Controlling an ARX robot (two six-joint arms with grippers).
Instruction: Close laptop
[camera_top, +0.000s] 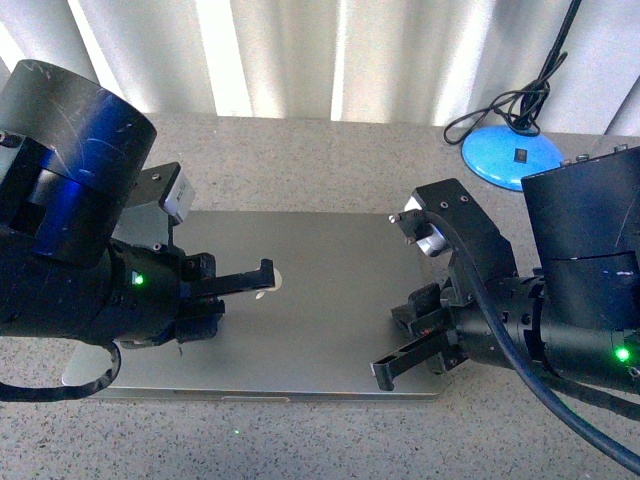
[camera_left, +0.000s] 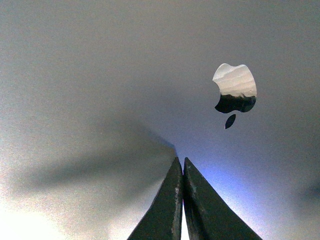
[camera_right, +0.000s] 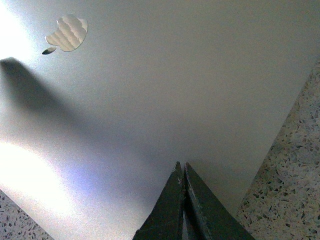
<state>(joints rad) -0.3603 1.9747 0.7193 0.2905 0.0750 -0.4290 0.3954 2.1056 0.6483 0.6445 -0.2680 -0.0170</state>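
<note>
Clenched black left pincer (camera_top: 266, 272), fingers pressed flat together around nothing, at the end of a bulky black left arm (camera_top: 70, 210) reaching in low from the left. Angled steeply down, tips aimed rightward over the middle of the lid, just beside the pale apple logo (camera_left: 235, 89); contact with the lid not clear. Black right pincer (camera_top: 386, 372) likewise squeezed shut and empty, reaching in from the right, angled down and leftward, tips low over the lid's near right corner. Thin grey-silver metal laptop (camera_top: 330, 300) closed, lying flat on the grey speckled tabletop (camera_top: 330, 150) between both arms, long axis running left to right, one long edge facing the robot. Round blue lamp base (camera_top: 500, 160) with black cable (camera_top: 520, 95) well behind, far right.
</note>
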